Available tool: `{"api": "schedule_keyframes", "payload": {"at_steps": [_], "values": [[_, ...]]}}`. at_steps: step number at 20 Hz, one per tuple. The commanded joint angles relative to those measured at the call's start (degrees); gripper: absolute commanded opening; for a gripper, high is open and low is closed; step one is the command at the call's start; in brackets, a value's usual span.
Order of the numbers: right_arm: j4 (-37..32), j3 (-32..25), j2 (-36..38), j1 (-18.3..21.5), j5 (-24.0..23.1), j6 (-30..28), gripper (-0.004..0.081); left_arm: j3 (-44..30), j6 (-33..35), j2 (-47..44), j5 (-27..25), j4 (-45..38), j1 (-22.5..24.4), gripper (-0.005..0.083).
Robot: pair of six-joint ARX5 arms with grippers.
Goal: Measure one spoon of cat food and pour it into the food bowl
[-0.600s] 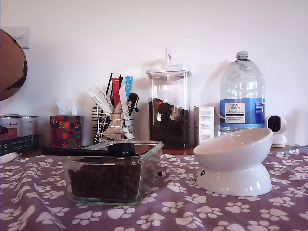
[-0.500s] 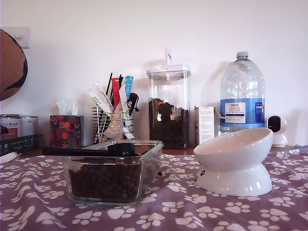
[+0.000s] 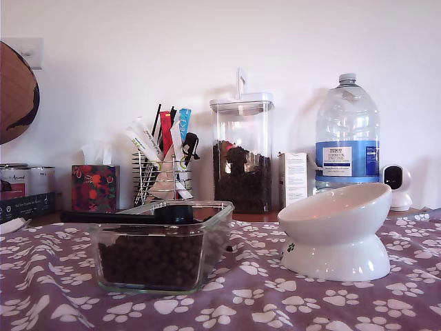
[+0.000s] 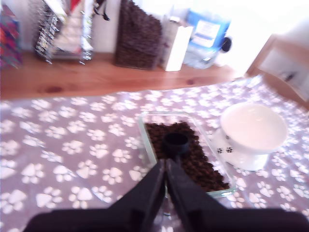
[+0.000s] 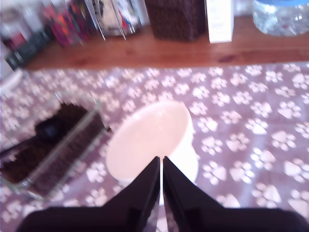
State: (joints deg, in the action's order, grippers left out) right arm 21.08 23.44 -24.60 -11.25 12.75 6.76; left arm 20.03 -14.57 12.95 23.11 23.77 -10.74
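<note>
Spoon resting across the glass dish lower left of the exterior view, cup over the cat food. Both pincers pinched narrow, holding nothing. Best open wide, then grab mid-handle, level.

The spoon handle runs off the blurred second wrist view.

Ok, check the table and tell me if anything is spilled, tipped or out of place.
Nothing stands out. The spoon lies across the rim of the glass dish, its cup over the cat food, which stays inside the dish. The food bowl stands upright on the paw-print cloth; its slanted rim looks like its shape, and no kibble shows inside.
</note>
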Motion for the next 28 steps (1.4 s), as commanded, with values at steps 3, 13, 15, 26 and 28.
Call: {"api": "schedule_keyframes", "payload": {"at_steps": [3,13,15,26,28], "values": [[-1.53,-1.40,-2.01,-2.49,0.20,0.96,-0.0011,2.58,-5.03,9.42,0.39,-0.28,-3.85,-0.0023],[-6.45,-1.40,-8.59,-5.20,0.17,0.94,-0.0011,5.57,6.67,26.34,-5.75,-11.80,-19.30,-0.0022],[-7.10,-1.40,-9.03,-5.20,0.04,0.83,-0.0011,5.11,8.59,28.50,-8.17,-14.78,-19.96,-0.0020],[-7.08,-1.40,-9.73,-5.20,-2.84,0.76,-0.0011,-5.77,7.48,23.87,-13.86,-28.11,-24.46,0.0079],[-7.10,-1.40,-9.73,-5.20,-2.84,0.79,-0.0011,-5.77,7.50,25.35,-13.66,-28.17,-26.05,0.0259]]}}
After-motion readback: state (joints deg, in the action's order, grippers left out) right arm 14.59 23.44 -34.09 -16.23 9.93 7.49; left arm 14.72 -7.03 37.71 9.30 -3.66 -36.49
